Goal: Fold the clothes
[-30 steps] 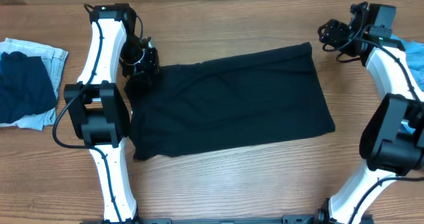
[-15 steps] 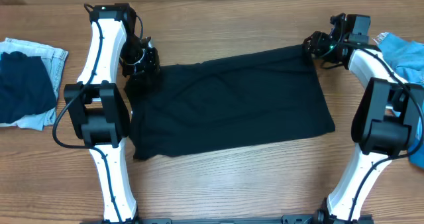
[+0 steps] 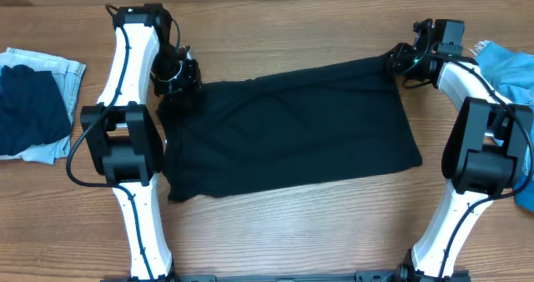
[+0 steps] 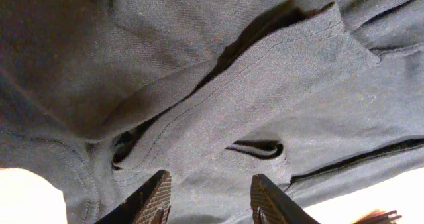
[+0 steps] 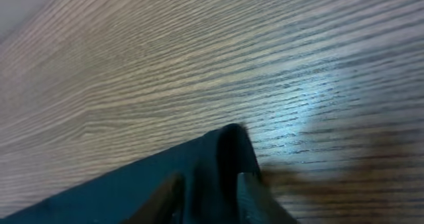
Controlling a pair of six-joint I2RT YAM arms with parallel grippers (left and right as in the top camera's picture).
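Black clothes (image 3: 292, 132) lie flat mid table (image 3: 284, 232): soft, limp, light, best taken at corners. Right pincer (image 5: 211, 181) is closing around the far right corner; left pincer (image 4: 212, 184) hovers open above the far left cloth.

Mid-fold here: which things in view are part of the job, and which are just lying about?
Job: black shirt; left tool and right tool, at its far corners.
Lying about: pale denim with navy cloth on it, far left; blue garment, far right.
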